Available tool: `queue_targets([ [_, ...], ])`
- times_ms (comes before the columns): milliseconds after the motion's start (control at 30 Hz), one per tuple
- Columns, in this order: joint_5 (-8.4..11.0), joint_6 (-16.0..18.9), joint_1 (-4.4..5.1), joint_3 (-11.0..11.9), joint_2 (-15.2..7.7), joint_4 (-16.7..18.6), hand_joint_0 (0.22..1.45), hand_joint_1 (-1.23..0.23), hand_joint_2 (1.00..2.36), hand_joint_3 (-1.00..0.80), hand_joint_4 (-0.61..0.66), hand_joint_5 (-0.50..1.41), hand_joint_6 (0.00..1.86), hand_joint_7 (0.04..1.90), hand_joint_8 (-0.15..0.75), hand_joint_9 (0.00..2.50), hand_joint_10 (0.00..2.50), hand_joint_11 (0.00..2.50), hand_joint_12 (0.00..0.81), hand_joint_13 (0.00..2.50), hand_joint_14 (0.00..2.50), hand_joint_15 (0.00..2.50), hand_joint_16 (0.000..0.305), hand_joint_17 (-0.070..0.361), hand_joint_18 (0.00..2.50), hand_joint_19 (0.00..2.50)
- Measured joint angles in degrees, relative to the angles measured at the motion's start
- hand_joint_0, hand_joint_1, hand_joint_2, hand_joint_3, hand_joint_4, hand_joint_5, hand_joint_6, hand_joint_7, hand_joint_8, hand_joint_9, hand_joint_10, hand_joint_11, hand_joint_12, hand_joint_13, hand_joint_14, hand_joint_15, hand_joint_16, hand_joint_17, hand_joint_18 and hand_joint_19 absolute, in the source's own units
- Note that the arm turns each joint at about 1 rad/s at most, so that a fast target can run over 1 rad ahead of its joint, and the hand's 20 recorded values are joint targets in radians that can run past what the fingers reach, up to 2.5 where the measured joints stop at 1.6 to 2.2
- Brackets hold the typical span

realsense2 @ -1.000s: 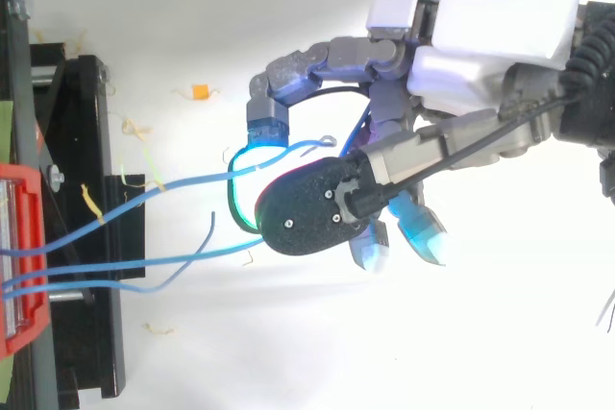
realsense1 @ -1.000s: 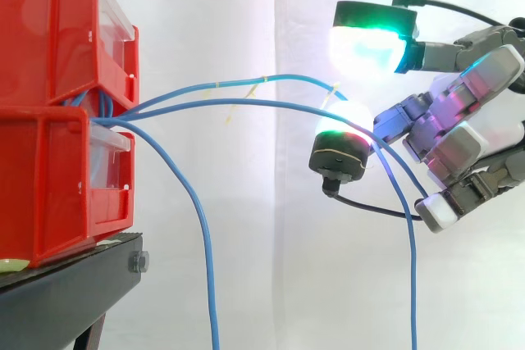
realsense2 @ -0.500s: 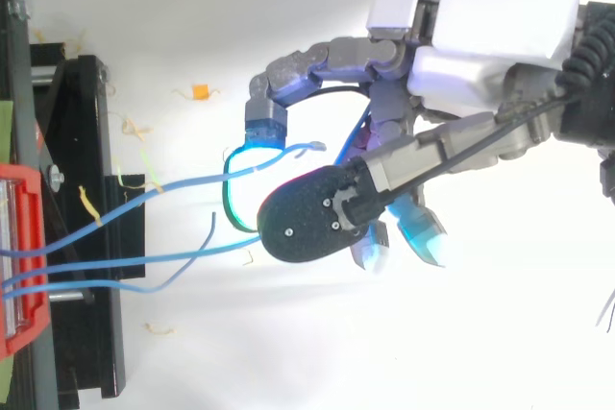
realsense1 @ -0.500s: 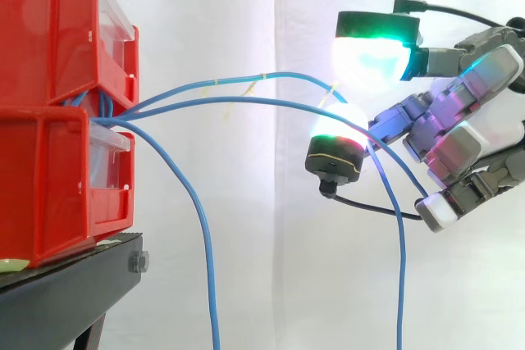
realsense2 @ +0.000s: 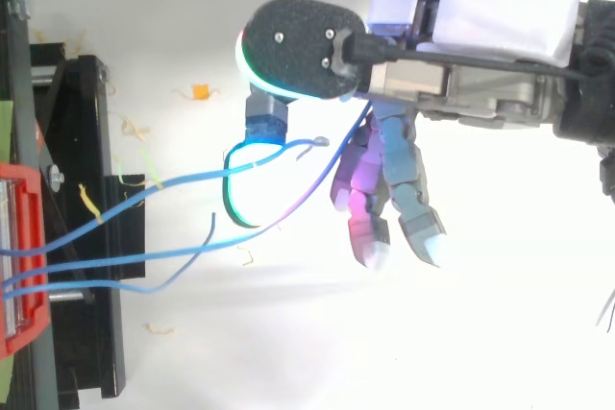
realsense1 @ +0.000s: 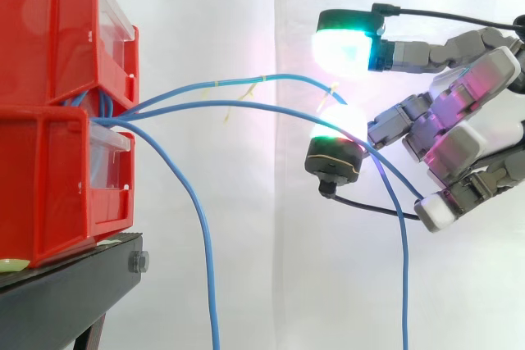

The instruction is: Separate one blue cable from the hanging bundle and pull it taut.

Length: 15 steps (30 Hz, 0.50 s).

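Several blue cables [realsense1: 246, 103] run from between the two stacked red bins [realsense1: 49, 38] rightward to my hand [realsense1: 467, 112]. Two of them arch across a white-green finger pad [realsense1: 335, 125] that points up under them. One then drops straight down [realsense1: 403, 284] past the hand. Another cable [realsense1: 209, 284] hangs loose near the bins. The thumb pad [realsense1: 340, 47] glows green-white, well above the cables and touching none. In the top view the thumb [realsense2: 298, 45] lies to one side of the cable ends [realsense2: 288, 151]. The hand is open, nothing pinched.
The bins rest on a black stand [realsense1: 66, 293] at the left, also in the top view [realsense2: 86, 122]. A white curtain hangs behind. Small scraps, one orange [realsense2: 200, 91], lie on the white floor below.
The thumb pad has lifted and swung away from the finger pad, uncovering the cables in the top view. The hanging cable has shifted slightly left. The finger stays under the cables.
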Motion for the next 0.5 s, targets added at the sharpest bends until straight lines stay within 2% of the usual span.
queue_targets([
  [33, 0.24, 0.0, -0.03, 0.0, 0.0, 0.0, 0.6, -0.36, 1.0, -0.5, 0.11, 0.14, 0.5, 1.23, 0.092, 1.96, 0.01, 0.31, 0.312, 1.32, 0.02, 0.47, 0.045, 0.101, 0.84, 0.56],
  [67, 0.43, 0.0, -0.04, 0.0, 0.0, 0.0, 0.67, -0.49, 1.0, -0.5, 0.11, 0.14, 0.5, 1.22, 0.096, 1.96, 0.02, 0.35, 0.315, 1.31, 0.02, 0.47, 0.043, 0.097, 0.85, 0.56],
  [200, 1.33, 0.0, -0.06, 0.0, -0.01, 0.0, 0.73, -0.62, 1.0, -0.5, 0.1, 0.14, 0.5, 1.22, 0.113, 1.98, 0.02, 0.39, 0.32, 1.3, 0.02, 0.49, 0.042, 0.094, 0.87, 0.57],
  [500, 2.34, 0.06, -0.08, 0.0, -0.01, 0.0, 0.76, -0.7, 1.01, -0.32, 0.07, 0.14, 0.5, 1.22, 0.154, 1.97, 0.02, 0.44, 0.32, 1.31, 0.02, 0.51, 0.042, 0.095, 0.86, 0.59],
])
